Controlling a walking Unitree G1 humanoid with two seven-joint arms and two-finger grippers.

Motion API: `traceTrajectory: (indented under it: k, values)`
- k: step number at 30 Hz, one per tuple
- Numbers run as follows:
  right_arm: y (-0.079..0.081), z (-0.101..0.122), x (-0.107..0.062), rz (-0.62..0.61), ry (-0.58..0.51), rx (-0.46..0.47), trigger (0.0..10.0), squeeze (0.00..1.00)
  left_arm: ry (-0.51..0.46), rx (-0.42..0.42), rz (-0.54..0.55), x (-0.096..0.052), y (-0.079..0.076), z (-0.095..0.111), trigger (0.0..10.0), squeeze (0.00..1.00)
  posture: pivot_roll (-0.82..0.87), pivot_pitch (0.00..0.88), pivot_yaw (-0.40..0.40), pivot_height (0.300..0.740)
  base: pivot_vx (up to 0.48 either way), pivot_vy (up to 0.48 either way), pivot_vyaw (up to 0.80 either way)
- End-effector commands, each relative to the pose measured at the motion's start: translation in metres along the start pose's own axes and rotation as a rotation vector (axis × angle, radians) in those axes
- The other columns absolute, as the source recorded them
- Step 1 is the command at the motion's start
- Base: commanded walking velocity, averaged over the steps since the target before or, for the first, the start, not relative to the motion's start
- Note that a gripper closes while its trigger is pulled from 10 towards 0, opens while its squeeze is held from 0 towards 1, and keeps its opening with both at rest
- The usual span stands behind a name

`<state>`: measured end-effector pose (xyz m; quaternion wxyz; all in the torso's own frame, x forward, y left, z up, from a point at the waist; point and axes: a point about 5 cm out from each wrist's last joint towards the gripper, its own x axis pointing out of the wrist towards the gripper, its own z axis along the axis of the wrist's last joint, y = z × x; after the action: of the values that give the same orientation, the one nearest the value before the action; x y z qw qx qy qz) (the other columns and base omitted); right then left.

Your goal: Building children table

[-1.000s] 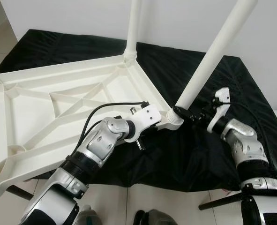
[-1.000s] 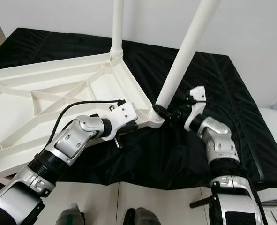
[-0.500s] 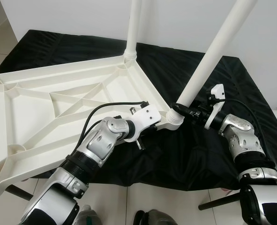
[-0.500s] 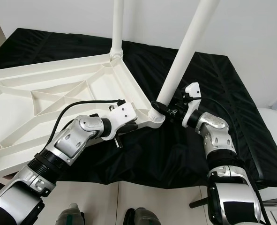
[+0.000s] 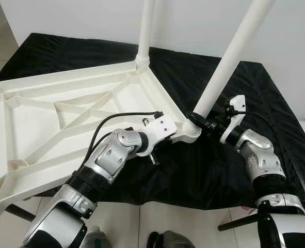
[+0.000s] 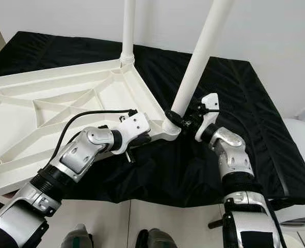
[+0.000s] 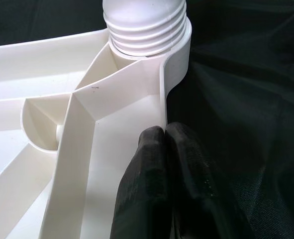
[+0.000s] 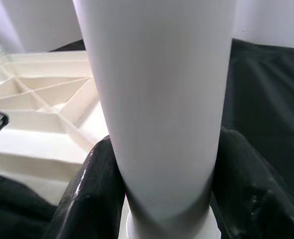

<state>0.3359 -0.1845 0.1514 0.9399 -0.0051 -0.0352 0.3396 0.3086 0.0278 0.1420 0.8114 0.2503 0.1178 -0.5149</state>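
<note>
A white plastic table top lies upside down on a black cloth. One white leg stands upright in the far corner. A second leg leans in the near right corner socket, its ribbed base seen in the left wrist view. My right gripper is shut on this leg just above the socket, with black fingers on both sides of the tube. My left gripper is shut on the table top's rim just beside that socket.
The cloth's front edge drops to a pale tiled floor close to my body. A dark leg of the table under the cloth shows at the lower right. A white rounded object sits at the right edge. A white wall rises behind.
My right wrist has turned around the base of the near leg, staying shut on it. The leg now stands a little more upright. The left arm has not moved.
</note>
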Motion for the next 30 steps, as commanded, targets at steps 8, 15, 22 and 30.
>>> traceTrajectory:
  k: [8, 15, 22, 30]
  values:
    - [0.021, 0.004, 0.019, -0.125, -0.039, 0.023, 10.0, 0.0, -0.026, 0.009, -0.058, 0.002, -0.005, 0.007, 10.0, 0.0, 0.04, 0.033, -0.101, 0.74, 0.0, 0.0, 0.0]
    - [0.039, 0.015, 0.032, -0.23, -0.108, 0.061, 10.0, 0.0, -0.025, 0.007, -0.063, 0.002, -0.006, 0.007, 10.0, 0.0, 0.04, 0.035, -0.098, 0.74, 0.0, 0.0, 0.0]
    - [0.054, 0.019, 0.04, -0.442, -0.138, 0.158, 10.0, 0.0, -0.024, 0.006, -0.067, 0.003, -0.007, 0.006, 10.0, 0.0, 0.04, 0.025, -0.097, 0.74, 0.0, 0.0, 0.0]
    - [0.061, 0.012, 0.042, -0.655, -0.071, 0.077, 10.0, 0.0, -0.026, 0.01, -0.081, 0.005, -0.009, 0.007, 10.0, 0.0, 0.04, 0.013, -0.096, 0.74, 0.0, 0.0, 0.0]
